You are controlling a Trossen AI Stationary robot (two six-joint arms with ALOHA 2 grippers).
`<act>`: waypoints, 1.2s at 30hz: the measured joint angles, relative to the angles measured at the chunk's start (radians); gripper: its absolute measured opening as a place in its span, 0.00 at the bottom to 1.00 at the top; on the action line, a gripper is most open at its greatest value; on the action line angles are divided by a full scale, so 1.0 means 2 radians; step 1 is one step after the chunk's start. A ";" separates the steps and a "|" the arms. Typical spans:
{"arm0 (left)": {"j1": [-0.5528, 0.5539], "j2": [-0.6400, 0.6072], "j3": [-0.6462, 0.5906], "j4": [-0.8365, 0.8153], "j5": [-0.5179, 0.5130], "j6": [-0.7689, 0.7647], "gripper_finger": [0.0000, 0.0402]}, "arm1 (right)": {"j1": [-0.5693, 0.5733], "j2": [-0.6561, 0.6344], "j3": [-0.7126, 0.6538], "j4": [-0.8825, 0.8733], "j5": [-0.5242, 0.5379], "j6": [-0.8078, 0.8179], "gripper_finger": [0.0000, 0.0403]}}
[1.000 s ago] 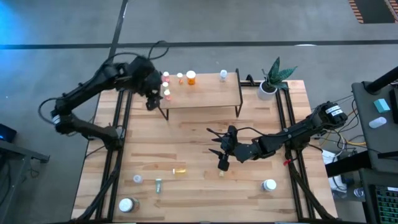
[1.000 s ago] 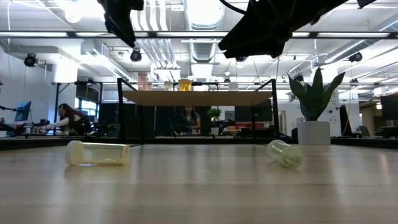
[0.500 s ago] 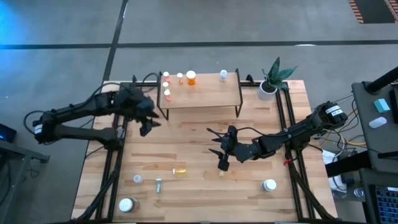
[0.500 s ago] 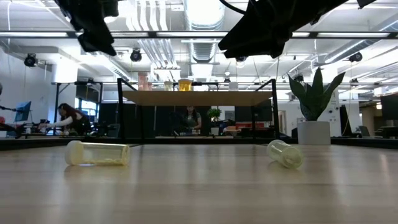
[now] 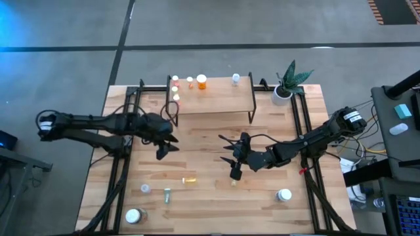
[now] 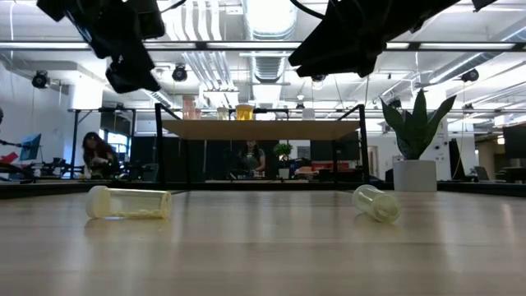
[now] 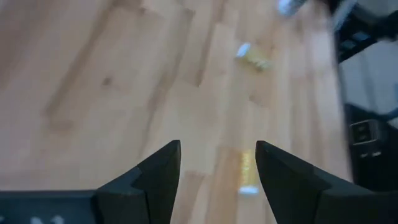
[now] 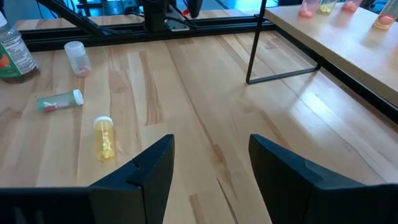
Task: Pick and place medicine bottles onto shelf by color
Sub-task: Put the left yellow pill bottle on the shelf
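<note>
Yellow bottle (image 5: 189,179) lying beyond spread, empty left tool (image 5: 164,145), right tool (image 5: 234,165) spread.

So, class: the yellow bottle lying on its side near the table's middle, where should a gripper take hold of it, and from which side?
Grip the yellow bottle across its round body from straight above, jaws straddling its width. It lies flat, its cap pointing sideways.
</note>
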 joint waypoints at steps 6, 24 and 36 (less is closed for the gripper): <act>-0.042 0.022 -0.012 0.042 0.006 -0.026 0.48 | 0.000 0.000 0.000 -0.003 0.000 0.000 0.49; -0.216 0.165 -0.023 0.081 -0.090 -0.110 0.48 | 0.000 0.000 0.000 -0.003 0.000 0.001 0.49; -0.241 0.261 -0.033 0.151 -0.115 -0.112 0.48 | 0.005 0.000 0.000 -0.003 -0.002 0.007 0.49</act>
